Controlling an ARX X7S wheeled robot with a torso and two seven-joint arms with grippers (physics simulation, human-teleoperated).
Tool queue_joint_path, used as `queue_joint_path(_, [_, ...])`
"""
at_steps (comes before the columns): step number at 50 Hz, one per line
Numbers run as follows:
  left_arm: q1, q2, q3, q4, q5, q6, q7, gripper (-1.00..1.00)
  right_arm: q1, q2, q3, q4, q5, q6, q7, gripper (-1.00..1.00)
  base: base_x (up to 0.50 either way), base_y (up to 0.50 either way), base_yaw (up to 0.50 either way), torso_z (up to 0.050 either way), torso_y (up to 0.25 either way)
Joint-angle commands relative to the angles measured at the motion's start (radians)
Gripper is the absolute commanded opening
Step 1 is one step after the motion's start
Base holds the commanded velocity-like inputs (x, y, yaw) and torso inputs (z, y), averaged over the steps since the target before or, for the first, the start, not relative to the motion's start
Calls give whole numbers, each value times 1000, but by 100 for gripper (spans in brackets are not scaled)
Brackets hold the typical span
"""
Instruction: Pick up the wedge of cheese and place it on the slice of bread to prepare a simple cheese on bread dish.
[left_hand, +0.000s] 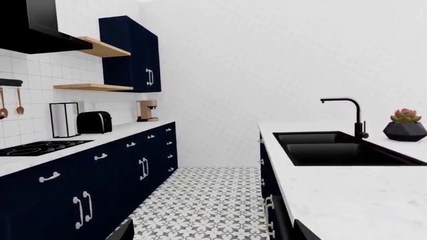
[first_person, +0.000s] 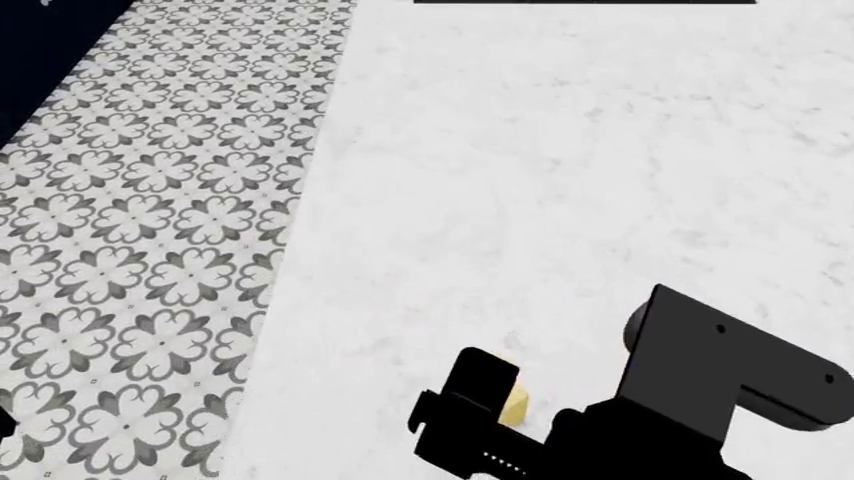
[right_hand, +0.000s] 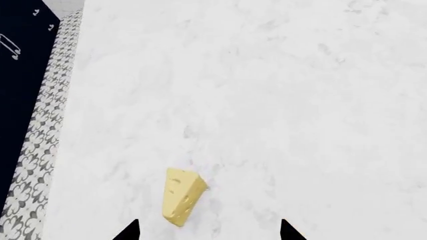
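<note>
The wedge of cheese (right_hand: 181, 196), pale yellow with small holes, lies on the white marble counter (right_hand: 253, 90). In the head view only a sliver of the wedge (first_person: 513, 402) shows behind the right arm. My right gripper (right_hand: 208, 231) is open, its two dark fingertips (right_hand: 128, 232) spread wide just short of the wedge, not touching it. My left gripper (left_hand: 212, 234) is open and empty, held over the patterned floor (left_hand: 207, 200) between the cabinets. The slice of bread is out of view.
A black sink (left_hand: 340, 147) with a black tap (left_hand: 352, 116) and a potted succulent (left_hand: 405, 125) are on the counter. The counter's edge (first_person: 287, 300) drops to the floor at the left. Dark cabinets (left_hand: 87, 185), a toaster (left_hand: 94, 122) and a hob (left_hand: 40, 147) line the opposite side.
</note>
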Motion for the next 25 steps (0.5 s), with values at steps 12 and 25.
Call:
queue_joint_path(12, [0, -13, 15, -4, 0, 15, -10, 100, -6, -34, 70, 160, 245, 167, -223, 100, 0, 0, 0, 0, 0])
queue_joint_path(25, [-7, -18, 23, -11, -2, 22, -14, 100, -26, -89, 90, 254, 286, 231, -275, 100, 0, 0, 0, 0, 0])
